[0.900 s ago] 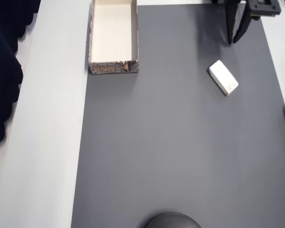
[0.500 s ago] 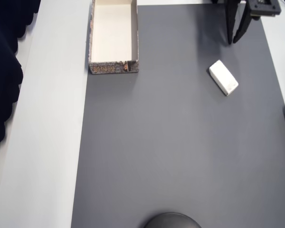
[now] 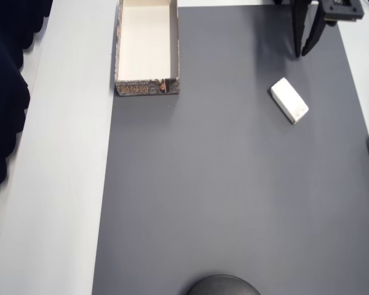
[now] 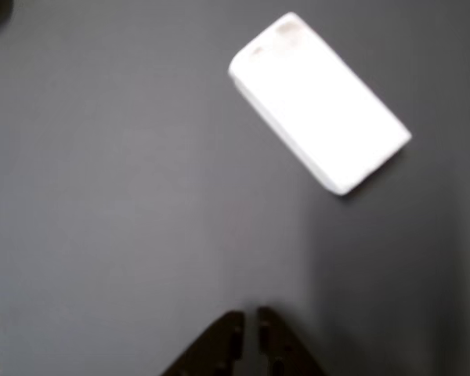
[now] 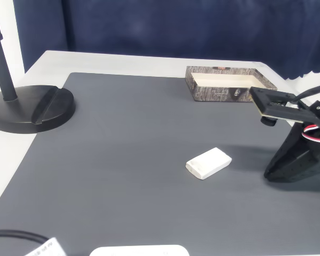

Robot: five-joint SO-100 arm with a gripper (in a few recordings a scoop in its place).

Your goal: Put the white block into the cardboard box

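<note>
While the gripper (image 3: 305,54) hung above the dark mat (image 3: 221,196), its two black fingers (image 3: 297,34) stood slightly apart in the overhead view, and in the wrist view the tips (image 4: 247,329) showed only a thin gap between them, nearly closed. It held nothing and touched nothing. Taking the white block (image 3: 289,100) as the landmark, the gripper sat just beyond one end of it, near but clearly apart, with bare mat between them. That block lay flat on the mat, turned at a slant. Well away from the block, across the mat, stood the cardboard box (image 3: 147,87), open-topped, its cream inside bare, its mottled notched end wall facing the mat. In the fixed view the block (image 5: 208,162) lay between the arm (image 5: 296,154) and a black stand base (image 5: 29,109).
</note>
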